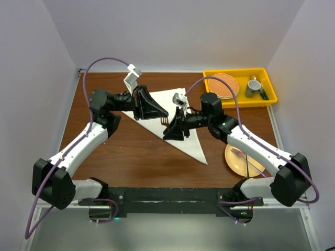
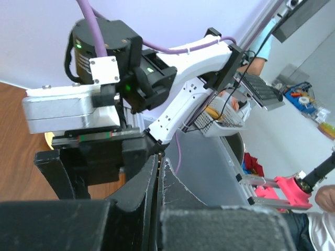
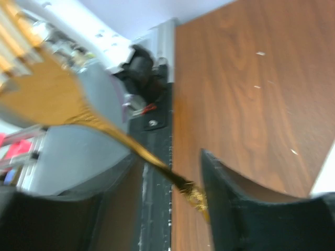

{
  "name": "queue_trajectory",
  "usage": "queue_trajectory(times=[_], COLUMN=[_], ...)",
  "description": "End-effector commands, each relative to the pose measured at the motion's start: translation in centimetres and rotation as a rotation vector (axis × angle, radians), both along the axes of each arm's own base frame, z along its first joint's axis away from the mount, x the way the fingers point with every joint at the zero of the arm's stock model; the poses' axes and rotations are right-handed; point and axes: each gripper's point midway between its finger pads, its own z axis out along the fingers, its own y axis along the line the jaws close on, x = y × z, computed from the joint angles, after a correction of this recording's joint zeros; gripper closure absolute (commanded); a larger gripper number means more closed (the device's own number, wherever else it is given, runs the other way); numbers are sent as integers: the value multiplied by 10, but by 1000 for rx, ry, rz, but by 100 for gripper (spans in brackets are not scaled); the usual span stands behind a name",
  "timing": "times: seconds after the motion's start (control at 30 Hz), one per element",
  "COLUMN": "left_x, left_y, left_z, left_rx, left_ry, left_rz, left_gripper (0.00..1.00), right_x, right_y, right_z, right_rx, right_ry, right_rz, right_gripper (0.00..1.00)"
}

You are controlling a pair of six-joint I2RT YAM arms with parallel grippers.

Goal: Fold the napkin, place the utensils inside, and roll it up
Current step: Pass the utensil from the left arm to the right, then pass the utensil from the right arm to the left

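Moving closed above the folded napkin (image 1: 194,146) on the tabletop (image 1: 131,157), the left gripper (image 1: 162,112) could steady the cloth. Gold fork (image 3: 123,137) lies between the right gripper's (image 1: 174,130) half-parted jaws, grip unclear; lay it along the fold.

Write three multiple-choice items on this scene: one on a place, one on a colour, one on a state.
1. Where is the mug?
A. in the yellow bin
B. on the small plate
C. held by an arm

2. What colour is the fork?
A. silver
B. gold
C. black

3. How does the napkin lie?
A. rolled up
B. spread out square
C. folded into a triangle

Answers:
1 A: the mug stands inside the yellow bin at the far right.
2 B: the fork shines gold in the right wrist view.
3 C: the napkin lies flat with three corners showing.
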Motion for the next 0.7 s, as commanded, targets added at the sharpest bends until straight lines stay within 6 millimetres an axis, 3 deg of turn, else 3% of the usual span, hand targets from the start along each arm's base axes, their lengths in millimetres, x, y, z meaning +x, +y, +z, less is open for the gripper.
queue_trajectory(times=[0.0, 0.03, 0.07, 0.1, 0.13, 0.17, 0.2, 0.23, 0.27, 0.37, 0.4, 0.47, 0.5, 0.57, 0.6, 0.67], left_x=[36, 47, 73, 84, 105, 112, 117, 118, 127, 131, 120, 125, 115, 123, 120, 119], left_y=[0, 3, 8, 13, 25, 32, 41, 48, 59, 68, 53, 50, 32, 25, 7, -5], left_z=[2, 1, 10, -10, -9, -1, -15, -10, -9, -12, -17, -16, -23, -36, -49, -44], left_rx=[19, 44, 51, 142, 168, 170, 236, 238, 244, 283, 317, 353, 389, 454, 498, 495], left_ry=[63, 69, -19, 62, 32, 17, 68, 52, 51, 58, 60, 50, 57, 80, 75, 66], left_rz=[174, 246, 402, 481, 636, 706, 770, 825, 914, 1054, 1043, 1159, 1136, 1216, 1198, 1214], left_gripper=[100, 96, 88, 75, 50, 41, 36, 25, 23, 24, 27, 28, 31, 35, 38, 39], right_x=[24, 33, 38, 45, 50, 66, 73, 77, 83, 100, 110, 113, 118, 118, 120, 119], right_y=[1, -2, -5, -9, -14, -22, -28, -34, -39, -55, -67, -74, -83, -83, -84, -84], right_z=[-2, -6, -6, -5, -8, -12, -14, -15, -15, -21, -25, -33, -35, -33, -32, -36], right_rx=[-70, -89, -98, -113, -149, -197, -232, -263, -286, -384, -440, -527, -566, -559, -550, -556], right_ry=[-84, -91, -100, -111, -113, -134, -139, -146, -160, -206, -230, -229, -241, -231, -233, -217], right_rz=[-177, -239, -279, -331, -372, -467, -516, -551, -592, -725, -813, -849, -903, -926, -941, -944], right_gripper=[83, 96, 100, 100, 100, 100, 100, 100, 100, 100, 100, 100, 100, 100, 100, 100])
